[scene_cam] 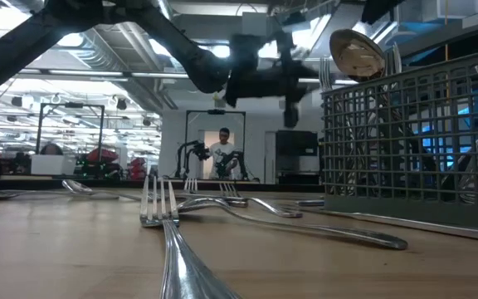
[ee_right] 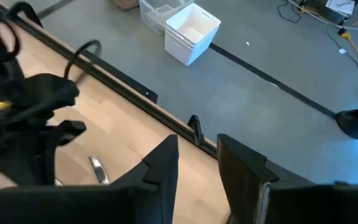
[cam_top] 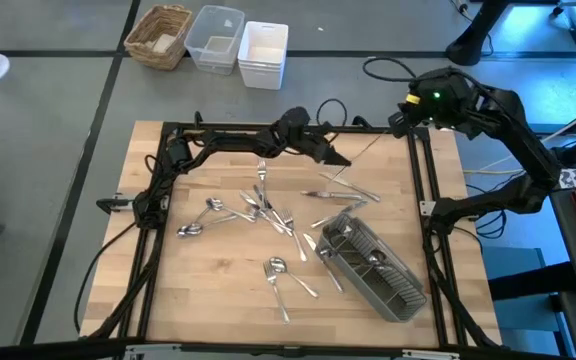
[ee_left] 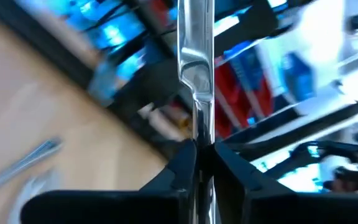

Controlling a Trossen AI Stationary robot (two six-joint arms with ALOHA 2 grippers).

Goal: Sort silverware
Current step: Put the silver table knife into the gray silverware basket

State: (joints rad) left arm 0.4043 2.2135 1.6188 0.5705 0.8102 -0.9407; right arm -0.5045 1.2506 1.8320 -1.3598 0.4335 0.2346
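Loose silverware (cam_top: 258, 210), forks, spoons and knives, lies scattered flat on the middle of the wooden table. A fork (scene_cam: 160, 208) lies close in the low view. The grey slatted caddy (cam_top: 373, 265) lies at the near right with a spoon (scene_cam: 355, 54) and other pieces in it. My left gripper (cam_top: 338, 158) is raised over the far middle of the table. It points level toward the right, slightly toward the near side, and is shut on a slim silver piece (cam_top: 363, 146), a table knife by its look. My right gripper (cam_top: 400, 122) hangs open over the far right corner with nothing between its fingers (ee_right: 166, 168). My left gripper (ee_left: 205, 149) pinches the slim silver piece (ee_left: 202, 134) partway along between its two fingertips. The fingers lie across the piece, which sticks out on both sides of them (ee_left: 196, 56). It is lifted clear of the table and about level.
A black frame rail (cam_top: 423, 170) runs around the tabletop. Beyond the far edge stand a wicker basket (cam_top: 158, 35), a clear bin (cam_top: 215, 38) and a white bin (cam_top: 263, 52). Cables lie near the far right corner. A person (scene_cam: 224, 154) stands far back in the room.
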